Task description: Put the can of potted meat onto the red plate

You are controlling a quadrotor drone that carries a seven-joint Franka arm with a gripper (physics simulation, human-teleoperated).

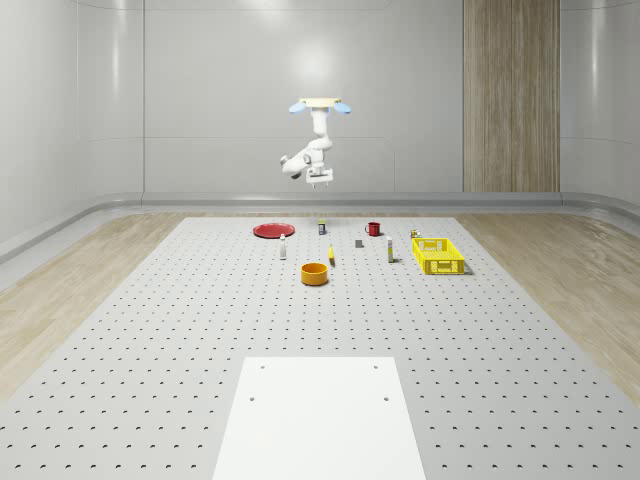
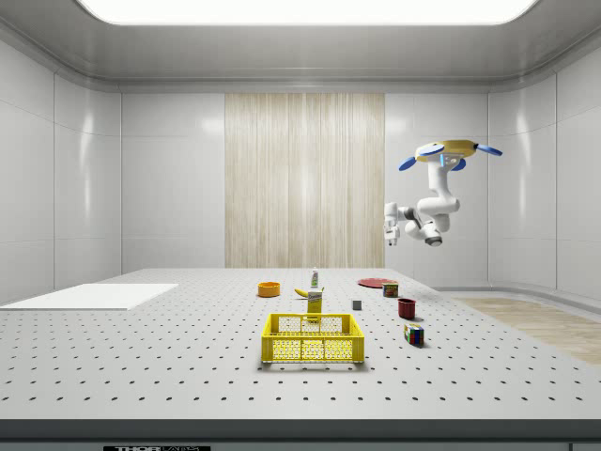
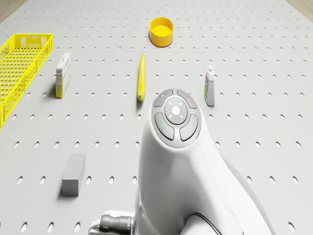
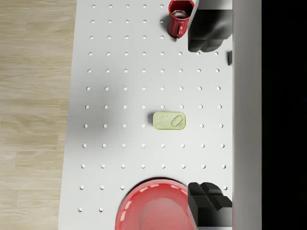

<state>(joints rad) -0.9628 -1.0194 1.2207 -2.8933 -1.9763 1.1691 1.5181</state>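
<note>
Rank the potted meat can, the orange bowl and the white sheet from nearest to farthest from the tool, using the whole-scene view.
1. potted meat can: on the table under the hovering drone's tool.
2. orange bowl: further toward the camera.
3. white sheet: at the near edge.

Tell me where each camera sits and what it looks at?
Whole-scene view: off the robot, looking down the table; the drone hovers high.
Side view: off the robot, beside the table; drone, arm and pincer show.
Drone view: on the drone, looking forward and down past its arm.
Wrist view: looking along the open pincer at the can of potted meat.
Shared: the red plate shows in whole-scene and wrist views.
</note>
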